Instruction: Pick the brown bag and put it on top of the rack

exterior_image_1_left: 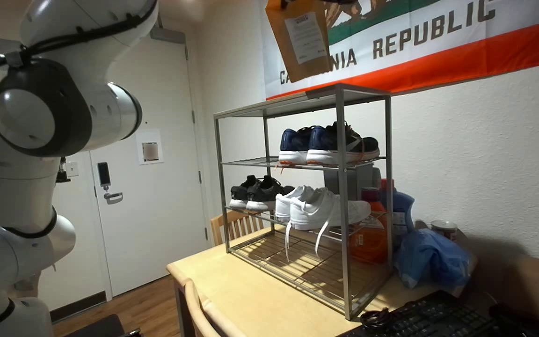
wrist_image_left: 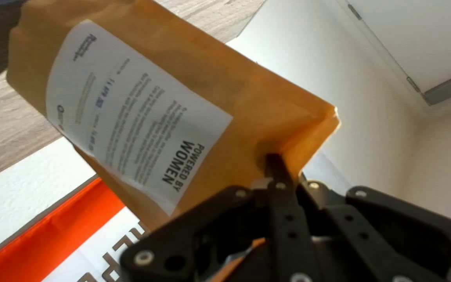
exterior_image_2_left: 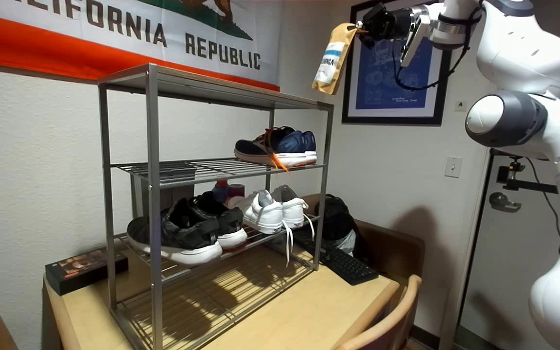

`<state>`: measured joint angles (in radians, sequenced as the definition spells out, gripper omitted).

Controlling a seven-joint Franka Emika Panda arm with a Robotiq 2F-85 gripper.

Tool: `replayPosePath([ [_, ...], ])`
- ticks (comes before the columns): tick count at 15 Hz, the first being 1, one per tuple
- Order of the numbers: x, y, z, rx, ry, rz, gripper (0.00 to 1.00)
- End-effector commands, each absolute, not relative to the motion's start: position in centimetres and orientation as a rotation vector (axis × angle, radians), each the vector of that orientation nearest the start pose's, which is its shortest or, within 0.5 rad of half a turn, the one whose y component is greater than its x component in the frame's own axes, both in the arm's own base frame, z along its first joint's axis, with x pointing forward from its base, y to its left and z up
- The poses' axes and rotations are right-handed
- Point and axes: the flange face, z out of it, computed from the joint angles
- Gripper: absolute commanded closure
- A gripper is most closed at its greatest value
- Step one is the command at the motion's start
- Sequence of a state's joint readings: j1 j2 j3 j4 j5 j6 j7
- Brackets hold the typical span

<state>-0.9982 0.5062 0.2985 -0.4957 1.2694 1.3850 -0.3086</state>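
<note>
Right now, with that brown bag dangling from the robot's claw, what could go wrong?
The gripper pinches the brown bag only near its top edge, so it might slip or tear. The bag hangs tilted, so it may topple once let go. In both exterior views its lower end shows just above one end of the rack; coming down off-centre, it could tip over the edge or jolt the white shoes on a lower tier.
</note>
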Motion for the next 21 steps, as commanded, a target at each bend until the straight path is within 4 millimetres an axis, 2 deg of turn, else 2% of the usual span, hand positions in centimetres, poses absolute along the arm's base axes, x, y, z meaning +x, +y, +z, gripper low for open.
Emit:
replayPosePath([
  [1, 44.5, -35.7, 88.5, -1.854, -0.083, -1.173, 0.99],
  [3, 44.6, -36.2, 88.9, -1.836, -0.040, -1.219, 0.99],
  [4, 45.0, -36.0, 87.7, -1.892, -0.078, -1.177, 0.99],
  [11, 45.4, -36.5, 87.2, -1.893, -0.066, -1.170, 0.99],
  [18, 48.2, -35.9, 85.7, -1.821, -0.076, -1.140, 0.99],
  [21, 48.8, -35.7, 85.7, -1.790, -0.076, -1.154, 0.99],
])
